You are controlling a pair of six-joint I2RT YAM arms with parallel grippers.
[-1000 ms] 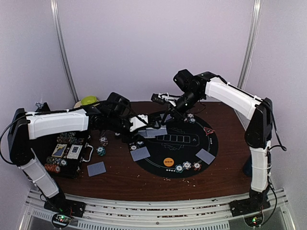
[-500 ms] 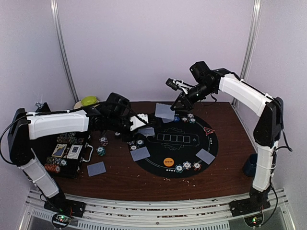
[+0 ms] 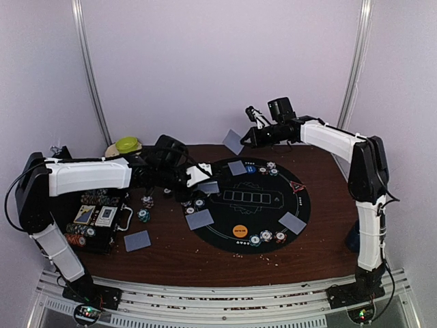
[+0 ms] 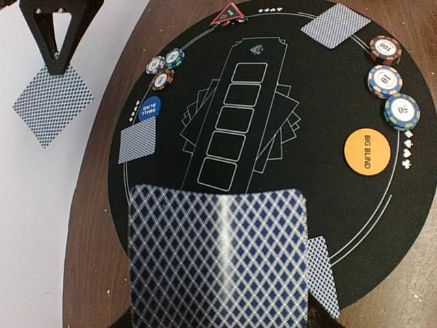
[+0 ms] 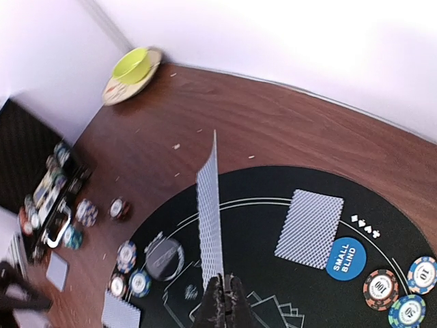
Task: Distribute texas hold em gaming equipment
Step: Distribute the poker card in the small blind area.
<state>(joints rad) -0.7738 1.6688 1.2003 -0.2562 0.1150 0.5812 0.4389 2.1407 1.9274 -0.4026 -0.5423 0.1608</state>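
A single playing card, probably light, thin, bendy and slick and so best pinched by one edge, hangs in the upper centre of the top view from the right hand, clamped on its corner, while the left hand, centre-left, grips another.

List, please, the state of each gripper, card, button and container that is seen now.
right gripper, shut on the raised card
raised card, held in the air
left gripper, shut on the near card
near card, held back up
mat cards, lying face down
orange button, label up
blue button, label up
chip case, open
green bowl, upright
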